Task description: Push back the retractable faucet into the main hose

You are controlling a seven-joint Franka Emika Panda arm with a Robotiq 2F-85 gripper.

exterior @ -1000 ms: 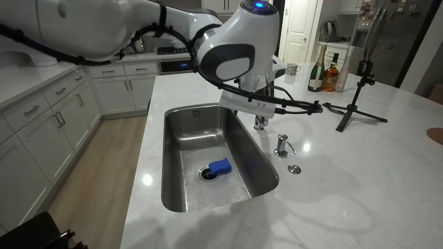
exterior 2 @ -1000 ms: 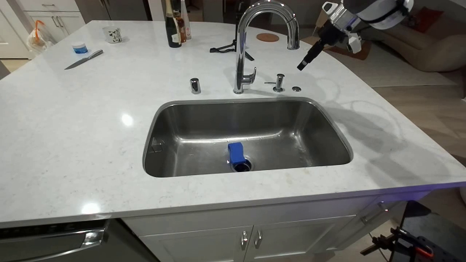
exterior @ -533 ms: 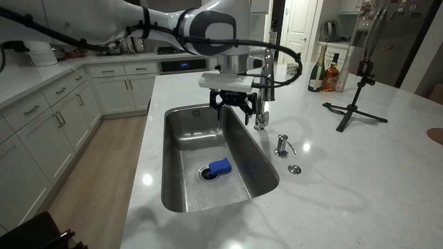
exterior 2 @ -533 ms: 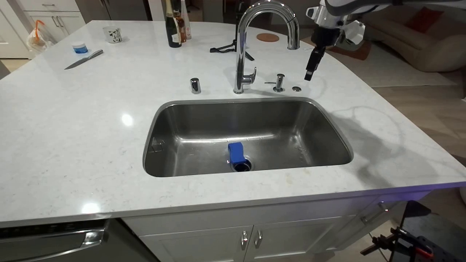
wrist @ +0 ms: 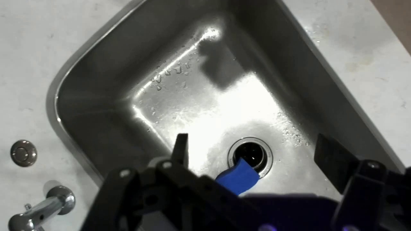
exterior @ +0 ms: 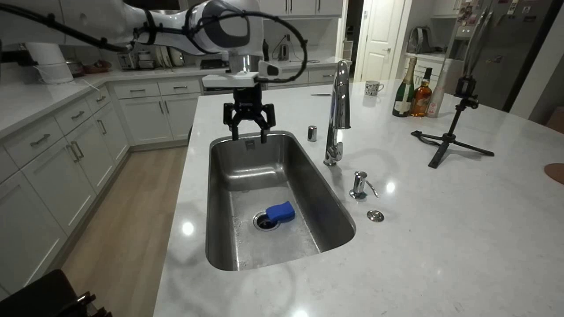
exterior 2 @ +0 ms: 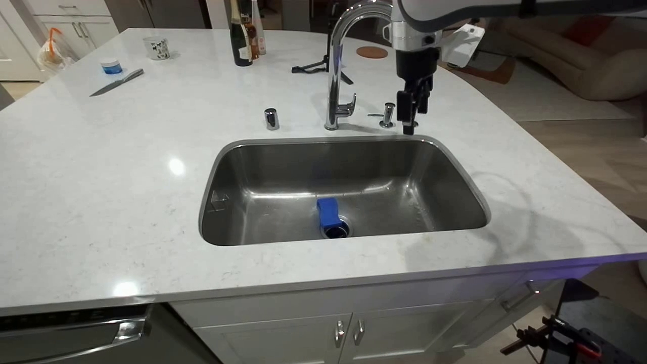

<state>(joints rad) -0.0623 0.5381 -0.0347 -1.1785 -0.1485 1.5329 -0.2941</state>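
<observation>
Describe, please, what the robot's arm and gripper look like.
The arm is glossy white and rounded, with a dark grey panel; a black cable strapped along it loops out near the silvery wrist. A white block juts out above the black gripper, which has two angular, jointed fingers.

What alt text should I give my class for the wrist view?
Open black gripper above a steel sink, seen from overhead. Inside, a blue object partly covers the drain. At left, a round metal disc and a small chrome fitting sit on the pale counter.
</observation>
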